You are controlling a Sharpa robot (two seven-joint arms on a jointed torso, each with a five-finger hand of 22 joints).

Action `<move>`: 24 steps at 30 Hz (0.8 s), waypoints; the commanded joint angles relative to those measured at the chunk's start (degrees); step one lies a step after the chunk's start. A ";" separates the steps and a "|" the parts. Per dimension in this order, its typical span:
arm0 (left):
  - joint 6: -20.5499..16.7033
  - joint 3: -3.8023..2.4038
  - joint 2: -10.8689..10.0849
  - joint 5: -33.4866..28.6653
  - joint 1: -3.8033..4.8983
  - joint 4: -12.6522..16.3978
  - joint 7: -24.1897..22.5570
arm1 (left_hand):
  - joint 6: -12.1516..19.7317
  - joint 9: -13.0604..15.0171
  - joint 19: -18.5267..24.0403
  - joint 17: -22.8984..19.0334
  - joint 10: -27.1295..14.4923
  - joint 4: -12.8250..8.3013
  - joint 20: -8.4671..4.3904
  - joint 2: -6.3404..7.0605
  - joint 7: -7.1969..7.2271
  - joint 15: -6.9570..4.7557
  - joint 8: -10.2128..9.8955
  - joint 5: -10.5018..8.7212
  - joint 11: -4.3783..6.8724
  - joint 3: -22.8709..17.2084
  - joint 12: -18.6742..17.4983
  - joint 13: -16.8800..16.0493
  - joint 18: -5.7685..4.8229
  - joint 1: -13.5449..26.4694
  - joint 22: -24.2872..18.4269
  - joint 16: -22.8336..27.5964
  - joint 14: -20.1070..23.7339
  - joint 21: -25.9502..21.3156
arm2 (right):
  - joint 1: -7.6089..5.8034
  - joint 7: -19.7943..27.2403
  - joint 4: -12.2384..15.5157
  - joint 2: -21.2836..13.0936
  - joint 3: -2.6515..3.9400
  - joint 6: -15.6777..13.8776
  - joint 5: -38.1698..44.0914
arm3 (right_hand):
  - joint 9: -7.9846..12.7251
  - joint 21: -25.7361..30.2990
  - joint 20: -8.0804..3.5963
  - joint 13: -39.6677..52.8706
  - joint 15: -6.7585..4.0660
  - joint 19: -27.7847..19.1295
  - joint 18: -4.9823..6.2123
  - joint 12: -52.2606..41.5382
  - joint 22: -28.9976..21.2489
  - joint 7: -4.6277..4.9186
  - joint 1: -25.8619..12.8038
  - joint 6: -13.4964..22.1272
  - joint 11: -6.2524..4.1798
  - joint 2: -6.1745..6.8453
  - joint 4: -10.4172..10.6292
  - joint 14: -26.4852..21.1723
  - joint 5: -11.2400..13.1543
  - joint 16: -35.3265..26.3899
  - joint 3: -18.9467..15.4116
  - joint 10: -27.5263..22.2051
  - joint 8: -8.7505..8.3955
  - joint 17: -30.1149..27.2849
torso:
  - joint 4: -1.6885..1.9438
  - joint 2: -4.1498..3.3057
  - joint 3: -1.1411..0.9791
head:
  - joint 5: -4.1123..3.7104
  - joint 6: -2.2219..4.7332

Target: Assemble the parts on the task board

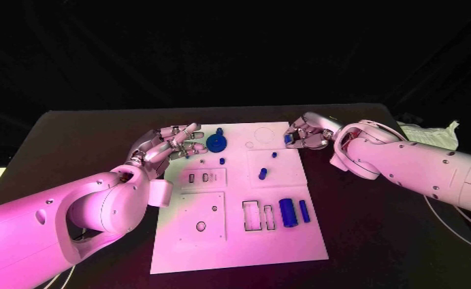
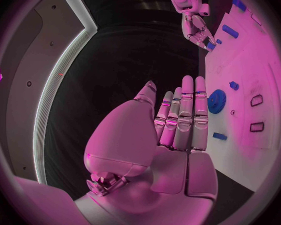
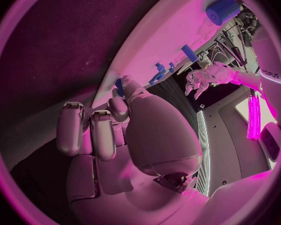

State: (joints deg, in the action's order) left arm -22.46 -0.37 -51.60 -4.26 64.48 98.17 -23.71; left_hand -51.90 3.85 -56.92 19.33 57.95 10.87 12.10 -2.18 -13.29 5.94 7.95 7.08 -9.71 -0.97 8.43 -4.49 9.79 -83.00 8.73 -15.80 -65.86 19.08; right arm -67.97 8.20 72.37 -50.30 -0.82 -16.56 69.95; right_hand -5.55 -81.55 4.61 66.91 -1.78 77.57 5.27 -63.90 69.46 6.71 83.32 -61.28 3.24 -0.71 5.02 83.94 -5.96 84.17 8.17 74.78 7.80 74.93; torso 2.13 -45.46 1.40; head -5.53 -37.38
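At the white task board's [image 1: 235,234] far left corner, your left hand [image 1: 172,143], fingers extended and holding nothing, sits just beside the round blue gear [image 1: 218,143]; your right hand [image 1: 309,136] pinches a small blue part [image 1: 288,139] at the far right edge.

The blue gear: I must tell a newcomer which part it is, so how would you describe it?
Start at the white task board in the middle of the table. Near its far left corner, beside the left hand, lies the blue gear: round and toothed, while the other blue parts are small pegs or cylinders.

Left hand [image 1: 175,143] open beside blue gear [image 1: 218,143], right hand [image 1: 306,134] apparently pinching small blue part [image 1: 288,139]
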 commanded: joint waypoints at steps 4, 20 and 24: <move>0.84 -0.03 0.07 -0.03 0.02 0.04 -0.25 | -0.03 0.00 0.24 0.05 0.02 -0.32 -0.08 -0.24 0.27 -0.11 -0.33 0.35 0.24 -0.14 -0.10 0.05 0.62 -0.46 -0.03 -0.37 0.48 -0.14 | -0.09 0.93 1.34 -0.11 0.00 -3.49 -2.46 | -1.03 -0.62 -0.71 1.35 -0.92 0.44 -1.03 -1.48 0.78 -1.11 0.55 -2.62 -2.22 -1.96 -0.31 4.22 0.79 0.56 1.02 2.25 1.71 6.23 | 0.14 0.03 0.07 | 0.01 -0.14; 0.75 -0.03 -0.11 -0.03 0.03 0.17 -0.15 | -0.02 -0.01 0.25 0.08 0.01 -0.35 -0.09 -0.24 0.27 -0.11 -0.34 0.35 0.24 -0.16 -0.10 0.06 0.62 -0.49 -0.03 -0.37 0.49 -0.14 | -1.61 -5.28 9.92 -0.20 0.06 -11.13 -2.50 | -2.21 -0.79 -1.73 2.85 -1.86 0.62 -1.10 -2.84 1.06 -2.29 -3.64 -3.93 -3.22 -1.47 1.18 4.24 -1.71 0.45 1.10 3.56 3.45 6.21 | 0.02 0.11 0.12 | -0.27 -0.28; 0.92 -0.03 -0.12 -0.03 0.03 -0.20 -0.24 | 0.01 -0.02 0.25 0.14 -0.02 -0.45 -0.09 -0.26 0.25 -0.11 -0.37 0.35 0.23 -0.21 -0.13 0.08 0.61 -0.58 -0.02 -0.38 0.53 -0.12 | -1.81 -7.77 12.84 1.57 0.06 -11.25 1.19 | -2.20 -0.69 -1.75 2.52 -1.88 0.47 -1.04 -2.40 0.82 -2.28 -3.65 -3.72 -3.23 -1.48 1.13 4.18 -1.81 0.26 1.20 3.31 3.39 5.93 | 0.17 0.10 0.09 | -0.19 -0.46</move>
State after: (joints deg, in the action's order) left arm -22.46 -0.37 -51.75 -4.26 64.49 98.02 -23.59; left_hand -51.90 3.85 -56.92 19.40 57.95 10.72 12.10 -2.34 -13.29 5.74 7.95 7.08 -9.71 -1.13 8.43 -4.50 9.79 -83.16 8.73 -15.80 -65.65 19.08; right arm -69.76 4.08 84.61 -49.02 -0.75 -26.13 67.52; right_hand -6.06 -82.12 3.15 69.47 -3.42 78.17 5.28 -66.55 70.31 6.98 79.99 -62.31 2.11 -2.17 5.49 83.94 -7.45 84.59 8.72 75.93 8.89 74.92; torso 2.19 -45.39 1.52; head -5.80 -37.75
